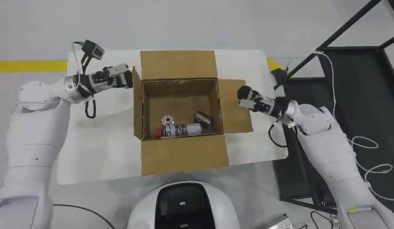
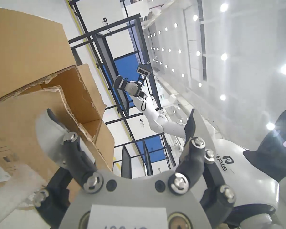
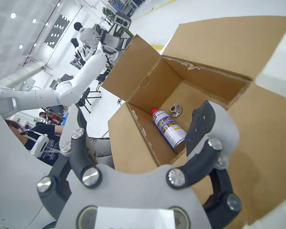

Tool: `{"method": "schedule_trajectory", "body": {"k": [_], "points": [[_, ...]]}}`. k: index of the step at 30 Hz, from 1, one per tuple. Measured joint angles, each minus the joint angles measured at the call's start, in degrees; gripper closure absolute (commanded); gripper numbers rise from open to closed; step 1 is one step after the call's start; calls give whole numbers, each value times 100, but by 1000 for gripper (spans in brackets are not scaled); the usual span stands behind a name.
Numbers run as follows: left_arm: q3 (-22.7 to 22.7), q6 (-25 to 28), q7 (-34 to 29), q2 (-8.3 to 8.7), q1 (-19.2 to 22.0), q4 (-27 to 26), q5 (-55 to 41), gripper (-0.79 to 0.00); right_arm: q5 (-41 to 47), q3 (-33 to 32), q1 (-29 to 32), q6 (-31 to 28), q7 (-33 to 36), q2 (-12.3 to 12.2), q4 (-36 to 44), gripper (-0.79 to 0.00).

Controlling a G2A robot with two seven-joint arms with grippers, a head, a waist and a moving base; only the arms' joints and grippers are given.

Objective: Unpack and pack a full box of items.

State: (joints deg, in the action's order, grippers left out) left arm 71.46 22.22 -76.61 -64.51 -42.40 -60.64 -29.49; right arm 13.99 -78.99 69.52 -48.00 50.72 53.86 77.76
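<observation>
An open cardboard box (image 1: 180, 81) stands mid-table with its flaps spread. Inside lie a spray can (image 1: 183, 130) with a red cap, a metal flange (image 1: 167, 119) and a dark small item (image 1: 204, 117). My left gripper (image 1: 127, 81) is open at the box's upright left flap (image 2: 62, 110); one of its fingers (image 2: 50, 125) lies against the cardboard. My right gripper (image 1: 244, 95) hovers open over the right flap (image 1: 237, 109), holding nothing. The right wrist view looks into the box at the spray can (image 3: 168, 129) and flange (image 3: 176, 109), between the open gripper's (image 3: 140, 120) fingers.
The white table (image 1: 98, 149) has bare room to the left of the box and a narrow strip to its right. A black metal frame (image 1: 345, 38) and dark cart stand just past the table's right edge. A yellow floor line (image 1: 31, 65) runs behind.
</observation>
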Motion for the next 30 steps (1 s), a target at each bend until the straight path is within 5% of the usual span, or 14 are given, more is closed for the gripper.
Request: {"method": "schedule_trajectory", "body": {"k": [9,18,30], "points": [[-930,450,732,-248,224,226,679,-785,551,98,-221,-125,105,22,-1269,-785],[-1366,506,763,-382,280,540,731,-785,270,395,-590,-45,-70,109,-2444,-785],[-1493,803,874,-377,313,628,1328,-785,960,991,-716,-63,505,237,-2352,-785]]}}
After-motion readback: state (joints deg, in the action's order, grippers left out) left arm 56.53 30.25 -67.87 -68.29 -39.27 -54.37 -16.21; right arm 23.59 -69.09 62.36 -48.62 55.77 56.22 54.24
